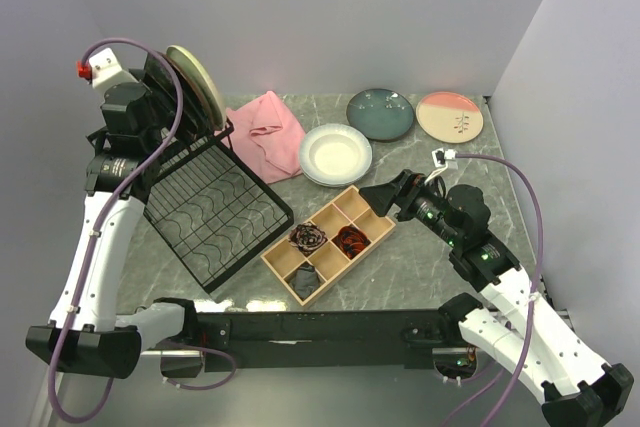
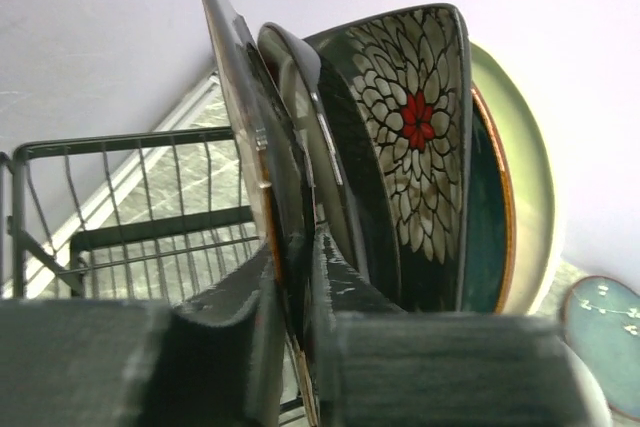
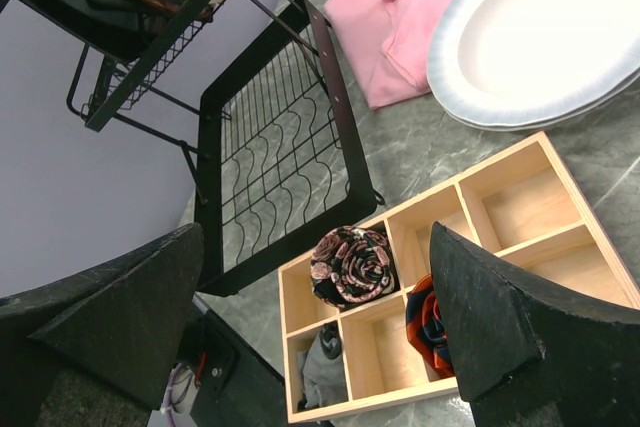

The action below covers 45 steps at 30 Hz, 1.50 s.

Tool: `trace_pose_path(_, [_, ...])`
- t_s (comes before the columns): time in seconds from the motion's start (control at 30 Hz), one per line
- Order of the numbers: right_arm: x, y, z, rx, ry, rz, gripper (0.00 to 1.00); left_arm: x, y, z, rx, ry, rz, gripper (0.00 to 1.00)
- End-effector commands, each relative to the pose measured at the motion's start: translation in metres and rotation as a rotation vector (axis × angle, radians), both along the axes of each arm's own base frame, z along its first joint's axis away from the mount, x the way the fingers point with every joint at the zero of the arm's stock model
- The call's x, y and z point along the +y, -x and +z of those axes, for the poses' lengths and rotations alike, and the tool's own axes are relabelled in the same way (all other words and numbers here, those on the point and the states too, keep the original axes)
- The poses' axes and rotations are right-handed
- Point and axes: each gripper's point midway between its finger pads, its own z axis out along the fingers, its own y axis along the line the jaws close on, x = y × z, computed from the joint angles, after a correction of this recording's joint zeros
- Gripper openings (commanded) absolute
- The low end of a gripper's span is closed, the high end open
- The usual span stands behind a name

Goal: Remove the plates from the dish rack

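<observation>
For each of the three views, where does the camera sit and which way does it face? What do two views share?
Top external: above and behind the bases, looking down on the table; left arm, right arm show.
Left wrist: looks along the left gripper, shut on the nearest plate in the dish rack.
Right wrist: looks down past the open right gripper onto the wooden tray.
Shared: top and right wrist both show the pink cloth.

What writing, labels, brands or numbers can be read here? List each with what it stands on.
None can be read.
The small white tag on the right arm carries dark marks too small to read.
The pink-cream plate and the black square plate bear only patterns.
</observation>
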Motion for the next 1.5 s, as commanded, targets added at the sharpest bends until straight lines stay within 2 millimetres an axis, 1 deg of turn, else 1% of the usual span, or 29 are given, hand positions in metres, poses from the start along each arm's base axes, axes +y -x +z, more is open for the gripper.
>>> trace_pose_path(0.0, [-0.002,0.002,0.03,-0.084,-0.026,-0.007,1.0,0.007,0.0,0.007,0.003,-0.024,0.028,0.06])
trace_pose_path(0.07, [-0.004,0.002,0.032,-0.092,-0.027,-0.013,1.0,0.006,0.0,0.014,-0.014,-0.022,0.023,0.01])
trace_pose_path(0.33, [-0.002,0.002,0.029,-0.084,-0.02,-0.006,1.0,0.005,-0.001,0.029,-0.024,-0.032,0.012,0.01])
trace_pose_path(0.47, [-0.004,0.002,0.032,-0.096,-0.025,-0.017,1.0,0.005,0.0,0.043,-0.041,-0.045,0.009,0.01])
trace_pose_path(0.63, [-0.003,0.001,0.03,-0.086,-0.02,-0.014,1.0,0.009,0.004,0.055,-0.049,-0.065,0.02,0.01])
trace_pose_path(0.83, [-0.005,0.0,0.031,-0.089,-0.019,-0.023,1.0,0.008,0.01,0.075,-0.101,-0.075,0.009,0.01])
trace_pose_path(1.13, [-0.003,-0.001,0.029,-0.084,-0.019,-0.017,1.0,0.006,0.017,0.085,-0.145,-0.075,-0.004,0.01])
trace_pose_path(1.33, [-0.004,-0.001,0.03,-0.087,-0.02,-0.023,1.0,0.005,0.02,0.08,-0.145,-0.06,-0.011,0.01])
trace_pose_path(1.47, [-0.003,-0.002,0.029,-0.083,-0.017,-0.023,1.0,0.005,0.024,0.083,-0.162,-0.058,-0.015,0.01])
